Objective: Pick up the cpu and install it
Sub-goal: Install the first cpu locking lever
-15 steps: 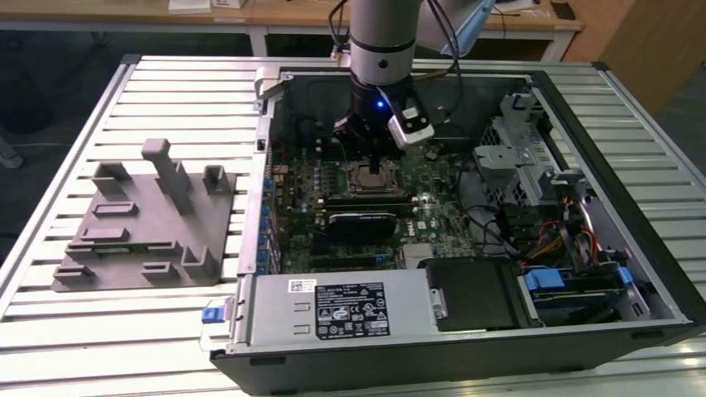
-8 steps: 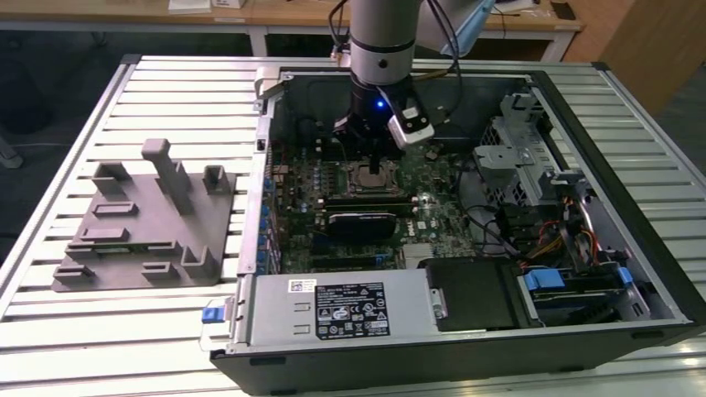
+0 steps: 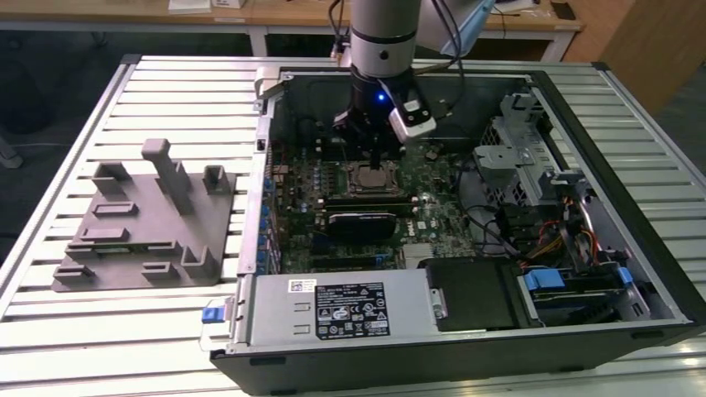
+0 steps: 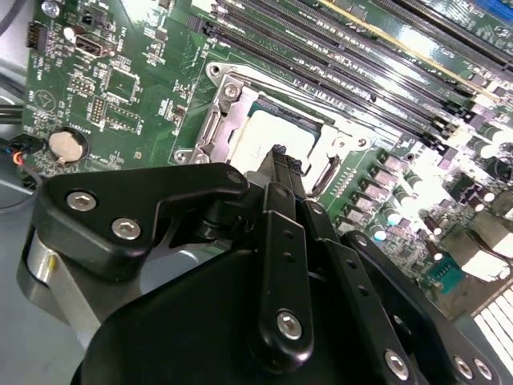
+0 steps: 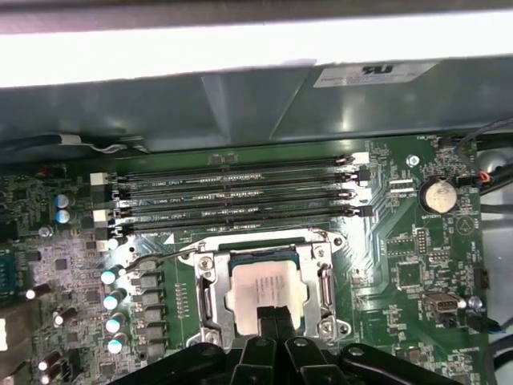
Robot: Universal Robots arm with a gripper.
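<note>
Seating: cpu (image 5: 260, 285) is laid flat in the socket (image 5: 204, 293), at 12 o'clock from the black block (image 3: 359, 223).
Gripper (image 5: 272, 313): closed and empty, tips held over the cpu, probably so it is pressed level.

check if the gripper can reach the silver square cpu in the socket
Probably yes: the black gripper hangs right over the silver square cpu in its socket, nothing between them.

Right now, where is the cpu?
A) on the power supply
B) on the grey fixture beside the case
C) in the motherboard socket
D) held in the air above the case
C: the cpu lies within the socket's metal frame, with the gripper over it.
</note>
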